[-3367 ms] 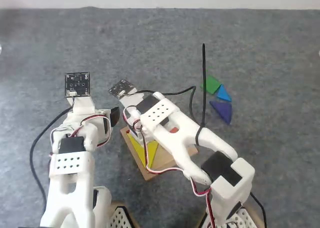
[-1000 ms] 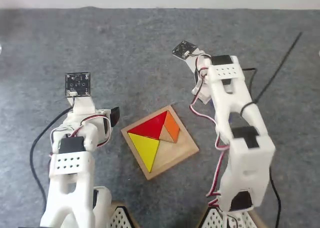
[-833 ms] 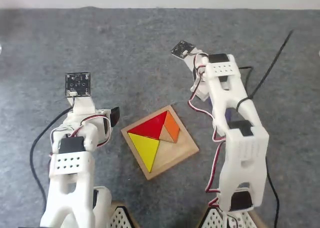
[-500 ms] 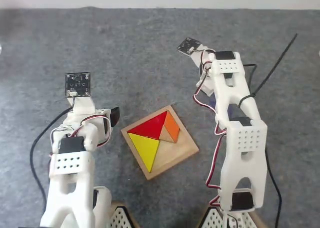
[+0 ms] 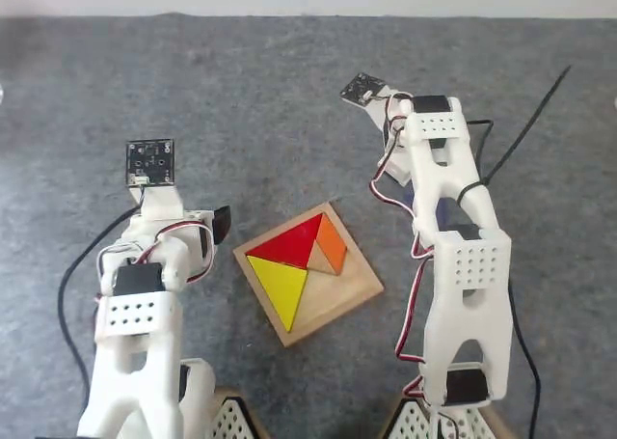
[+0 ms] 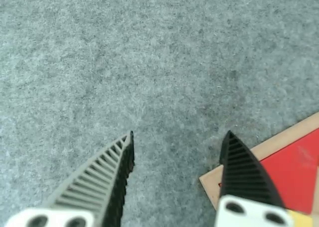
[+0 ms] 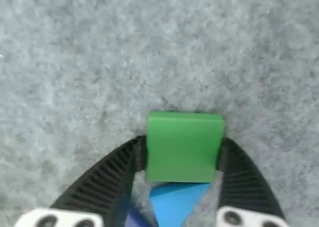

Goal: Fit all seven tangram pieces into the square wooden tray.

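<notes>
The square wooden tray [image 5: 359, 289] lies mid-table and holds a red triangle [image 5: 289, 244], an orange piece [image 5: 331, 241] and a yellow triangle [image 5: 281, 285]. My right arm [image 5: 439, 159] stretches out beyond the tray's far right. In the right wrist view my right gripper [image 7: 182, 140] is shut on a green square [image 7: 184, 154] that rests on the mat, one finger against each side. A blue triangle [image 7: 174, 203] lies right in front of the square, with a purple piece [image 7: 133, 220] beside it. My left gripper [image 6: 179, 134] stands open and holds nothing, just off the tray's left corner [image 6: 259, 148].
Grey carpet-like mat [image 5: 241, 92] covers the whole table. A black cable [image 5: 525, 121] runs from the right arm toward the far right. The left arm [image 5: 145, 294] stands left of the tray, with open mat beyond it.
My right arm has swung from over the tray out to the loose pieces at the far right and settled there. The left arm has not moved.
</notes>
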You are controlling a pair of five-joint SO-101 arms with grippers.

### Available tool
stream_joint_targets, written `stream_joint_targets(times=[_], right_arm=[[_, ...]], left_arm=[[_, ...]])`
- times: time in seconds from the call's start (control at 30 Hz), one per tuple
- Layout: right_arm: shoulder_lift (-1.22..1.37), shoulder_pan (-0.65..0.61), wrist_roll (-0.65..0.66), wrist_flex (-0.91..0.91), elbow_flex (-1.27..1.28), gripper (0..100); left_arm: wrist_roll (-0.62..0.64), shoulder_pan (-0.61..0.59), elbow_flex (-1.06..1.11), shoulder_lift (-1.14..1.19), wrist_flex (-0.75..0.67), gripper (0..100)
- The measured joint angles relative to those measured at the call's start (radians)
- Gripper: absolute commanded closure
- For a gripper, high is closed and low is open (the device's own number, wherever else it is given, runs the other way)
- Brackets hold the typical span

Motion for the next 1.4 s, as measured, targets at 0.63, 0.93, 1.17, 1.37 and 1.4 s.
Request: stream_joint_targets(times=[0.63,0.93,1.17,1.37,1.4], right_arm=[[-0.063,-0.055,-0.155,0.311,-0.081,96.1],[-0.299,-0.221,-0.157,0.465,-0.078,95.8],[-0.532,-0.388,-0.192,0.428,0.147,95.7],[-0.847,-0.523,-0.221,0.267,0.539,95.7],[-0.882,-0.539,-0.221,0.218,0.624,95.7]], left_arm=[[0.0,0.0,0.0,0.0,0.0,73],[0.0,0.0,0.0,0.0,0.0,73],[0.0,0.0,0.0,0.0,0.0,73],[0.0,0.0,0.0,0.0,0.0,73],[0.0,0.0,0.0,0.0,0.0,73]])
